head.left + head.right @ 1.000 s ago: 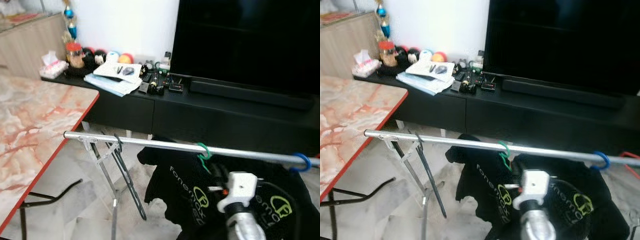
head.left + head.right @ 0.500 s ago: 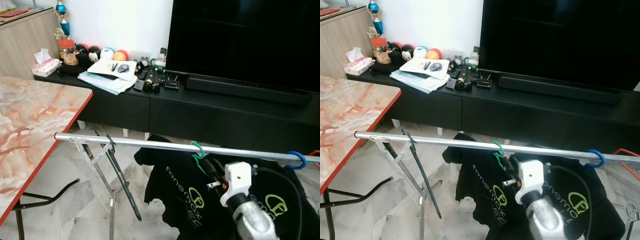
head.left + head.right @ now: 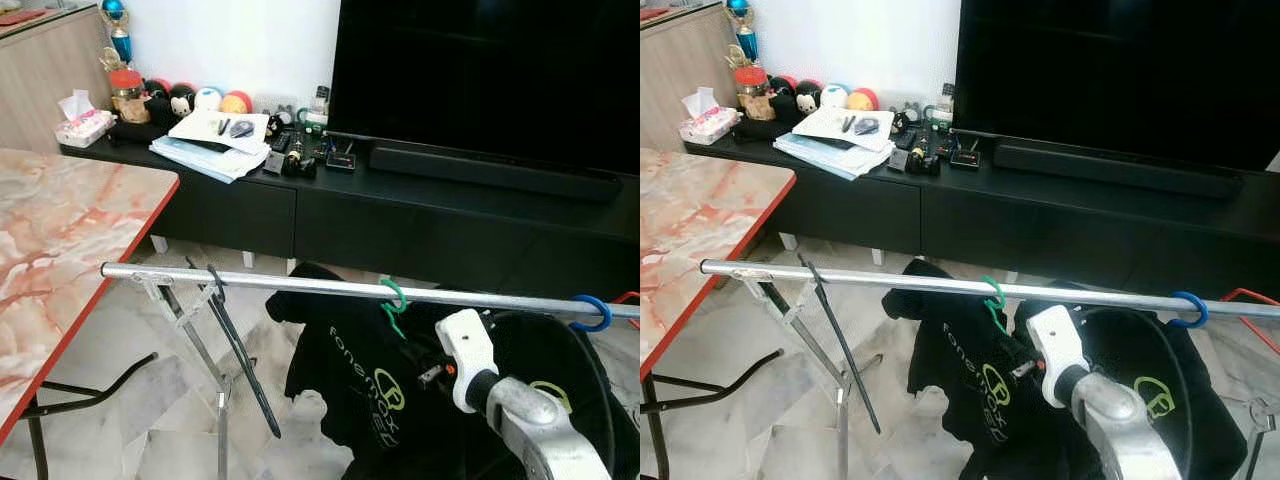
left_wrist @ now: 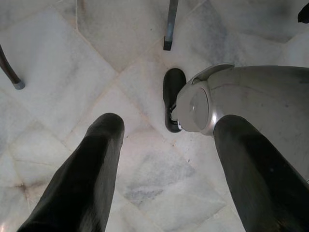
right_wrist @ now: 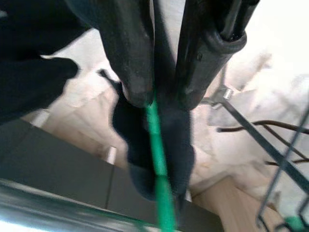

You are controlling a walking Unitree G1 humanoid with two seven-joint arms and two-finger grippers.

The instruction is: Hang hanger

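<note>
A green hanger hooks over the silver rail of a clothes rack and carries a black T-shirt with a green print. My right gripper is shut on the hanger's green wire just below the hook, its black fingers reaching up from the white wrist. A blue hanger with another black shirt hangs further right on the same rail. My left gripper hangs open over the marble floor beside my foot.
A marble-topped table with a red edge stands to the left. Behind the rack runs a low black TV console with papers, balls and small clutter, and a large TV above it. The rack's folding legs stand on the tiled floor.
The whole view has shifted and sharpened as the camera moved. My right gripper stays on the green hanger at the rail, and its forearm now slants further to the right.
</note>
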